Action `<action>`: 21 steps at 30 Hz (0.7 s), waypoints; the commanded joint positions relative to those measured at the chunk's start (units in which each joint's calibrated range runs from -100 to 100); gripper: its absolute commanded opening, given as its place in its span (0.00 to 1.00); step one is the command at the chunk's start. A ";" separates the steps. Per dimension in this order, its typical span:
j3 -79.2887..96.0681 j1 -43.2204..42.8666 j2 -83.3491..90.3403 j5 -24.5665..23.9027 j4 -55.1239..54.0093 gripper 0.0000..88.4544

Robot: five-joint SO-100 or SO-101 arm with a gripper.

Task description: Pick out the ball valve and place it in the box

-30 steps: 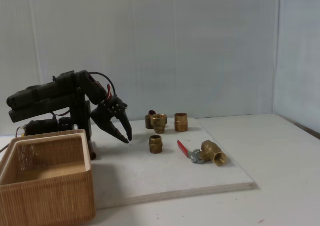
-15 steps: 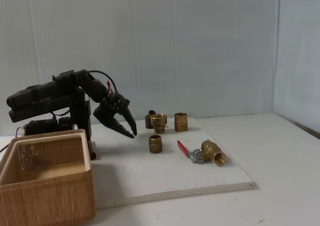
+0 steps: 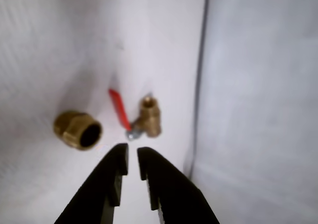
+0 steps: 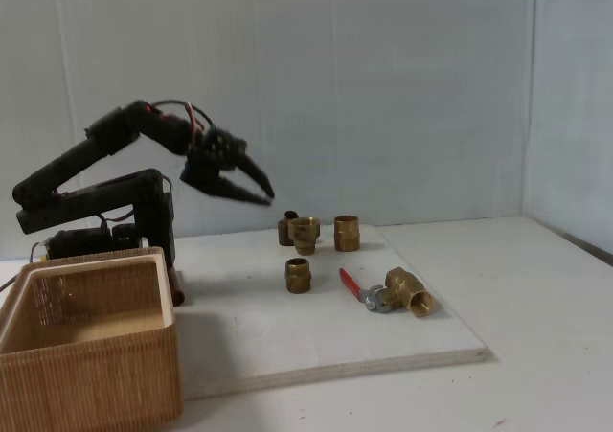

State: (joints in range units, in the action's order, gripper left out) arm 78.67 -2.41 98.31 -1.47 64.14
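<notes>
End effector [image 4: 269,198] is up in the air, empty, fingers barely parted, well left of the ball valve [image 4: 397,293]. Box [image 4: 88,344] sits far left of the valve.

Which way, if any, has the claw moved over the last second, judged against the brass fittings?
Yes. The claw has risen and swung right in the fixed view, now above the brass fittings instead of beside them.

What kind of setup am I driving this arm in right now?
Probably a bare tabletop test rig, not a workshop: a white board on a white table against plain pale walls, with only brass fittings, the ball valve and the box laid out.
</notes>
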 commanded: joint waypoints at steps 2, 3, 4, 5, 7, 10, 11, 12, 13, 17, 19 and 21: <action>-9.35 0.78 -2.29 0.07 -0.65 0.01; -11.07 1.52 -4.16 0.07 -0.99 0.01; -12.96 2.33 -6.53 0.07 -1.17 0.01; -15.22 3.07 -9.41 0.07 -1.68 0.01; -20.00 4.84 -16.87 0.13 -3.23 0.01; -29.03 7.94 -30.44 0.18 -5.56 0.01; -33.18 8.83 -35.10 0.18 -5.64 0.01; -37.60 9.71 -39.85 0.18 -5.04 0.01; -42.20 10.60 -44.34 0.18 -4.18 0.01; -61.79 14.14 -62.40 0.18 2.45 0.01; -71.08 14.95 -70.96 0.23 7.53 0.01; -80.29 15.84 -79.02 0.23 12.95 0.01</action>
State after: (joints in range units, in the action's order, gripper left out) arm 13.84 12.12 30.62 -1.47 70.59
